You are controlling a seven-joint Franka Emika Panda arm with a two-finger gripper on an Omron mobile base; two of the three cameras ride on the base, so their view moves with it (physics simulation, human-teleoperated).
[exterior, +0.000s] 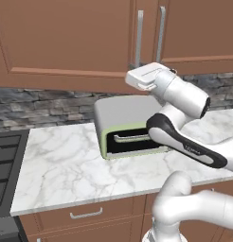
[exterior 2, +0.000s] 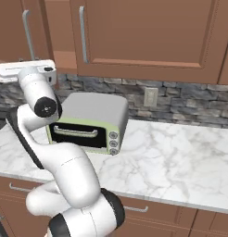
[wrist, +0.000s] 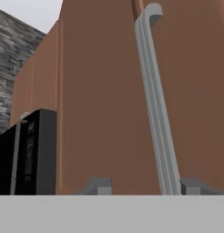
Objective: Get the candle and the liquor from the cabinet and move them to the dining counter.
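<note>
Two brown panelled doors of the cabinet (exterior: 90, 42) are what you face, the left one partly open, the right one shut, their long silver bar handles (exterior: 138, 38) standing side by side near the middle seam. You have the tool (wrist: 143, 189) raised to the lower end of one handle: in the hand view its two small fingertips (wrist: 99, 185) stand apart, one on each side of the bar (wrist: 155, 104), which runs up between them, so the jaws are parted and hold nothing. You cannot tell whether either tip touches the bar. Below the cabinet you see the grey stone backsplash (exterior 2: 190, 99), and under it the white veined marble table (exterior: 61, 165) carrying a toaster oven (exterior 2: 90, 121) with a pale green front, just under the raised arm. Brown drawers (exterior: 85, 215) with curved handles sit beneath the table.
</note>
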